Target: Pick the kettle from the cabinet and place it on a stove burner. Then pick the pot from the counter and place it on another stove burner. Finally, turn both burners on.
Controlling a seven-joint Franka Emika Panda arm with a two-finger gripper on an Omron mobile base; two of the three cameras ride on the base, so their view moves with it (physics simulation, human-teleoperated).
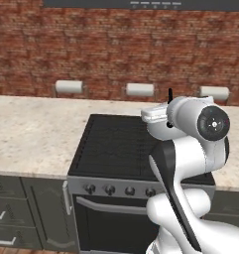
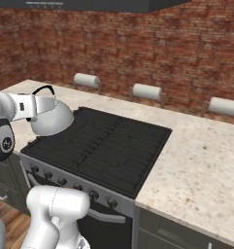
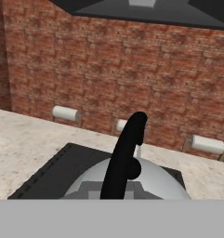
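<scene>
Seen from behind and left of the white robot arm (image 1: 190,163), facing forward and down across the flat black cooktop (image 1: 116,144) toward the red brick wall (image 1: 106,49). Seen again from behind and right, angled across the same cooktop (image 2: 108,146), beige speckled stone counter (image 2: 201,170) and wall. Shot from the hand, close over the silvery-white dome kettle (image 3: 155,179), level toward the brick wall (image 3: 108,69) and three white rolls.

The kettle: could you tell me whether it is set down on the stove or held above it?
Held above: the kettle hangs over the cooktop.
</scene>
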